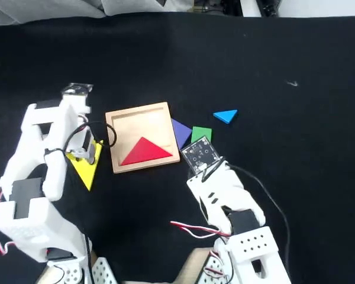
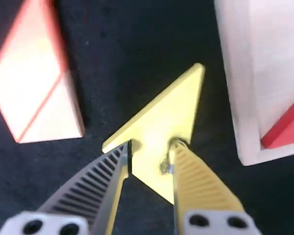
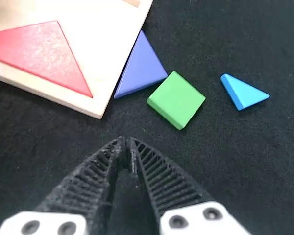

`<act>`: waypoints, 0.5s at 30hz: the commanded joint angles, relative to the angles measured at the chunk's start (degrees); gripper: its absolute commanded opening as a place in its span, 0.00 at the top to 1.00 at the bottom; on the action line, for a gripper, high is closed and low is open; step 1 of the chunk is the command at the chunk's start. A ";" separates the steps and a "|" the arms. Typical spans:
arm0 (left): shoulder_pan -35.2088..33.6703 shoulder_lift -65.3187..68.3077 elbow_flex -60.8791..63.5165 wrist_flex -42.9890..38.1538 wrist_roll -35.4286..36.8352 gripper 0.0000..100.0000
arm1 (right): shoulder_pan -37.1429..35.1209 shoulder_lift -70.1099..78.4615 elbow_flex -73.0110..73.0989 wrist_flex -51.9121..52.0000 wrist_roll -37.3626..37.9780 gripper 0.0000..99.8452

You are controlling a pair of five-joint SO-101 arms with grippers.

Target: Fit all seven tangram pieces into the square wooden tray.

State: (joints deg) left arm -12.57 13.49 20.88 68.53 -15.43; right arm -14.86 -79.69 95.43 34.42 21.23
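Only one piece is home so far: the red triangle [image 1: 144, 152] lies flat in the tray [image 1: 136, 118], its long edge along the wall on the robot's side, and the rest of the tray floor is bare wood. The step in hand looks like the yellow triangle [image 2: 171, 112]. It lies on the bench [image 1: 284, 177] just beside the tray's left wall, and the left gripper [image 2: 149, 152] is still closing around one corner of it, so the grip isn't made yet. An orange piece [image 2: 34, 93] sits near it, on the far side from the tray. The right gripper [image 3: 126, 147] is pinched fully together with nothing in it, hanging over bare bench near the tray's right corner. The purple triangle [image 3: 139, 68] touches that side of the tray, the green square [image 3: 176, 99] is right next to it, and the blue triangle [image 3: 242, 91] is a bit further out. The next move probably calls for a clean lift over the tray wall, then a turn so the yellow triangle's long edge meets the red one. A grip on a corner could let the piece swivel.
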 commanded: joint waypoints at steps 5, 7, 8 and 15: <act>2.42 -11.34 3.56 1.76 2.90 0.87 | 0.26 -1.10 -0.57 -0.18 0.53 0.99; 1.19 -14.95 3.30 3.16 2.90 0.86 | 0.26 -1.10 -0.57 -0.18 0.53 0.99; -0.04 -16.62 3.21 3.60 2.81 0.83 | 0.26 -1.10 -0.57 -0.18 0.53 0.99; -6.29 -17.93 4.35 1.85 -8.26 0.72 | 0.26 -1.10 -0.57 -0.18 0.53 0.99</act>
State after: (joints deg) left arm -17.23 -3.12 24.92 71.60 -17.19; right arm -14.86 -79.69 95.43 34.42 21.23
